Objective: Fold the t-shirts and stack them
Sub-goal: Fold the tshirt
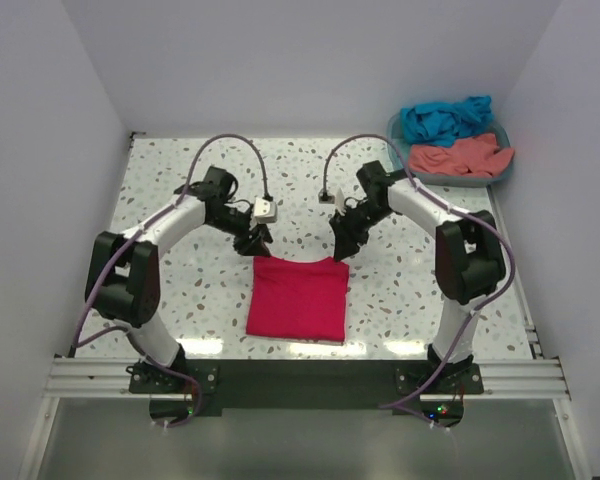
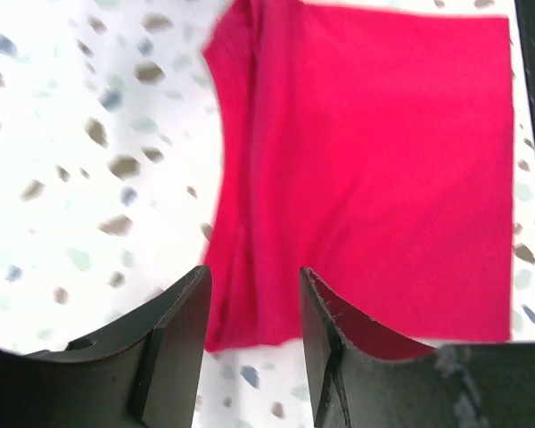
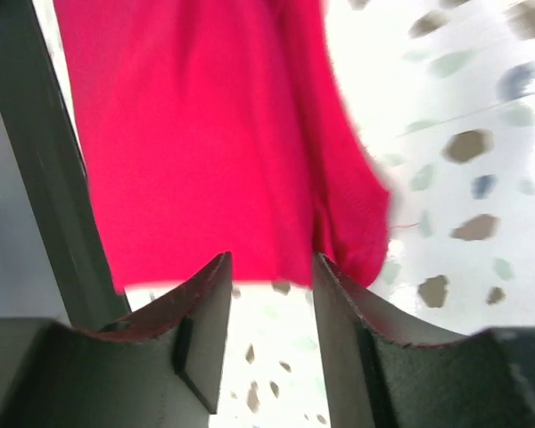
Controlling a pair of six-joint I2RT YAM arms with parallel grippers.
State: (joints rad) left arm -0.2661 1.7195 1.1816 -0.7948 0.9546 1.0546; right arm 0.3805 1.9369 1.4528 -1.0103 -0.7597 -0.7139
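Speckled terrazzo covered the table (image 1: 180,190), closed in by plain white walls. Nearest, at 6 o'clock, a metal rail (image 1: 300,378) carried both arm bases. Just beyond it the crimson-pink t-shirt (image 1: 298,298) lay folded flat into a neat rectangle, a little toward 6 o'clock from the table's middle. At the shirt's 11 o'clock corner hung the left gripper (image 1: 254,243), pointed down. Its wrist view showed the two dark fingers (image 2: 178,339) parted with a clear gap and nothing between them, the cloth's edge lying beneath. At the 1 o'clock corner hung the right gripper (image 1: 342,245), likewise parted and empty, its fingers (image 3: 201,330) above the shirt's edge and bare tabletop. Whether either fingertip brushed the cloth could not be told. Farthest, at 2 o'clock, a teal basket (image 1: 465,181) held the salmon-coral t-shirt (image 1: 458,155) crumpled in front and the teal-blue t-shirt (image 1: 445,118) heaped behind it.
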